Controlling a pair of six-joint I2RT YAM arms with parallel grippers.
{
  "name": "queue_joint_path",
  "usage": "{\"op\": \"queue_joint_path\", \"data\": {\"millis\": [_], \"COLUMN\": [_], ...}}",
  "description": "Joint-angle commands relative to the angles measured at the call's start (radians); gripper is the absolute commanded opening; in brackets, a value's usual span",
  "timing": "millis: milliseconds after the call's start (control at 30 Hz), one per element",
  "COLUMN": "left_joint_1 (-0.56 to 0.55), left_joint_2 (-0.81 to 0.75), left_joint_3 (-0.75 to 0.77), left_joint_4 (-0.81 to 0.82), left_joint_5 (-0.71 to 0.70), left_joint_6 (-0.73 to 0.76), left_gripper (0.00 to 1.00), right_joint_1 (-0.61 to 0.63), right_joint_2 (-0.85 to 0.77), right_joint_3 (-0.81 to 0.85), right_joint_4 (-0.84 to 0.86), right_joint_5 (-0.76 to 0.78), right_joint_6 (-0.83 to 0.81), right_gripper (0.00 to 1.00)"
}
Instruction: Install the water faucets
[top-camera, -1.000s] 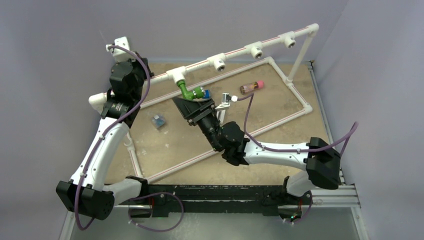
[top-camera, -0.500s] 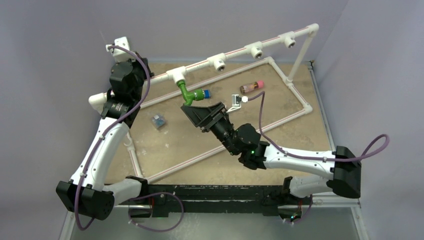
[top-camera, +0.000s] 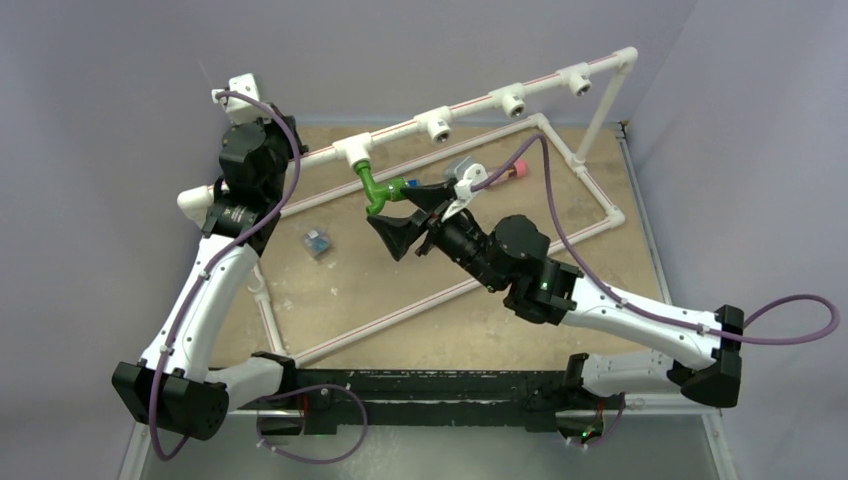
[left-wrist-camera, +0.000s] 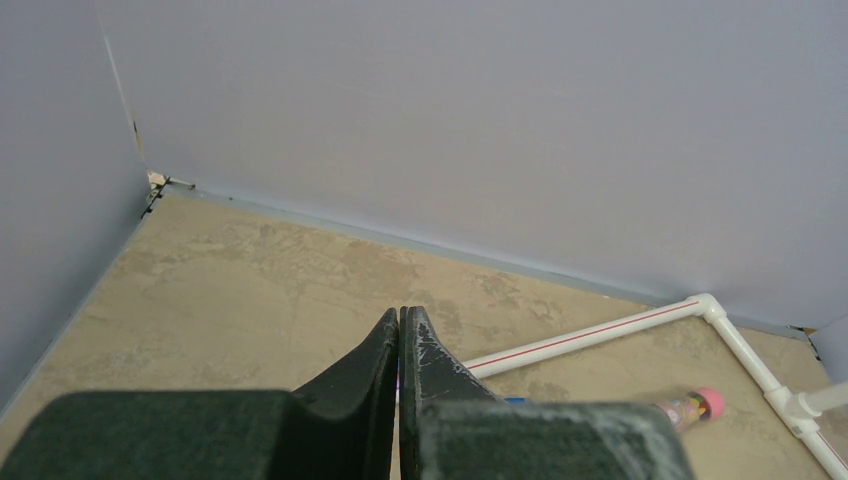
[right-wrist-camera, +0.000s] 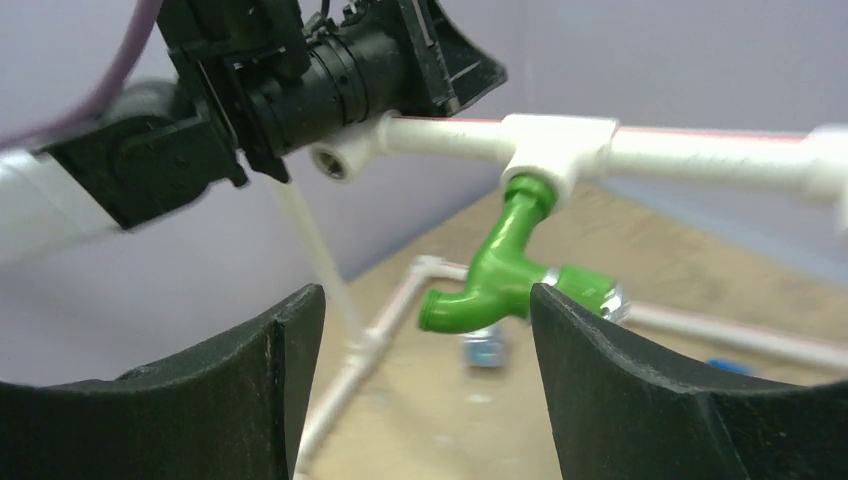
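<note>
My right pincer (top-camera: 412, 212) sits at the centre of the top view with its fingers spread wide apart, gripping nothing. The green faucet (top-camera: 378, 188) is just in front of them. In my right wrist view the faucet (right-wrist-camera: 500, 270) hangs between my two dark fingers (right-wrist-camera: 250, 390), touching neither. Its stem goes up into the white tee fitting (top-camera: 354, 150) on the raised pipe, and its hooked spout points to the lower left of the frame. To the upper right along that pipe are three more tee sockets (top-camera: 437, 125), their round mouths facing the camera.

My left pincer (left-wrist-camera: 400, 335) is at the upper left of the top view, fingers pressed together with nothing visible between them.

A small bottle with a pink cap (top-camera: 505, 172) lies on its side on the desk (top-camera: 560, 290). What it holds I cannot tell. A small blue object (top-camera: 317, 242) rests left of centre.
</note>
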Motion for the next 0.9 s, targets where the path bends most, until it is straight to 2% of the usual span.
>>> {"op": "queue_joint_path", "data": {"millis": [0, 200, 433, 633, 867], "left_joint_1": [-0.027, -0.027, -0.027, -0.027, -0.027], "left_joint_2": [0.007, 0.014, 0.017, 0.020, 0.022], "left_joint_3": [-0.051, -0.048, -0.048, -0.048, -0.047], "left_joint_4": [-0.216, -0.215, -0.216, -0.216, -0.217], "left_joint_5": [0.054, 0.056, 0.056, 0.057, 0.058], "left_joint_6": [0.003, 0.007, 0.010, 0.010, 0.010], "left_gripper": [0.00, 0.00, 0.00, 0.00, 0.00], "right_joint_1": [-0.001, 0.013, 0.053, 0.086, 0.107], "right_joint_2": [-0.015, -0.059, -0.034, 0.019, 0.129], "right_joint_3": [0.109, 0.034, -0.043, -0.063, -0.070], "right_joint_4": [-0.176, -0.095, 0.013, 0.113, 0.259], "right_joint_5": [-0.032, -0.017, 0.058, 0.093, 0.154], "right_joint_6": [-0.516, -1.003, -1.457, -1.670, -1.807], "right_gripper": [0.76, 0.78, 0.80, 0.80, 0.80]}}
